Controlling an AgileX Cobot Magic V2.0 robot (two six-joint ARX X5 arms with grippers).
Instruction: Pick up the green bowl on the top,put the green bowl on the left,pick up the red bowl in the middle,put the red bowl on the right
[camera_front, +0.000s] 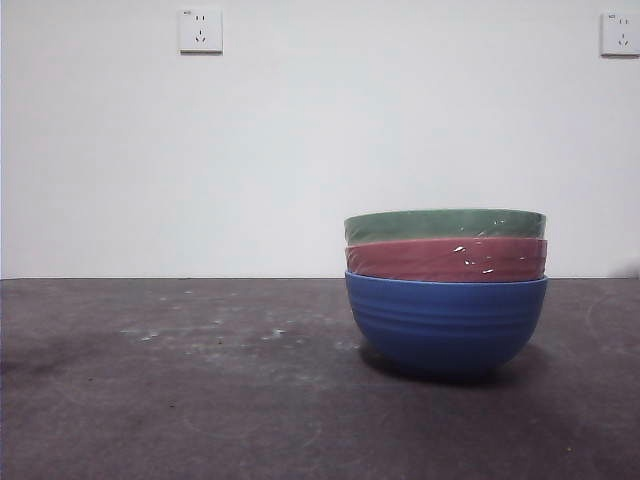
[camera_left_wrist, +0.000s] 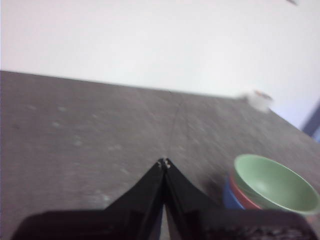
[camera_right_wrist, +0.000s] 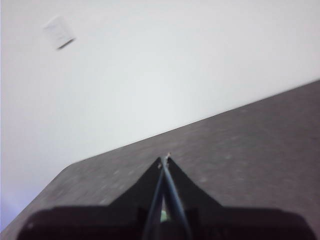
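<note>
Three bowls stand nested in one stack on the dark table (camera_front: 150, 400), right of centre in the front view. The green bowl (camera_front: 445, 225) sits on top, with only its rim band showing above the red bowl (camera_front: 446, 259) in the middle. The red bowl rests inside the blue bowl (camera_front: 446, 325), which stands directly on the table and carries the stack. All three sit level and concentric.

Neither arm appears in the front view. The left gripper (camera_left_wrist: 164, 163) hangs above bare table with its two jaws pressed together at the tips, holding nothing; the stack lies near it, off to one side and untouched. The right gripper (camera_right_wrist: 164, 159) is likewise closed tip to tip and empty, over bare table. Two wall sockets (camera_front: 200, 31) are mounted on the white wall behind.
</note>
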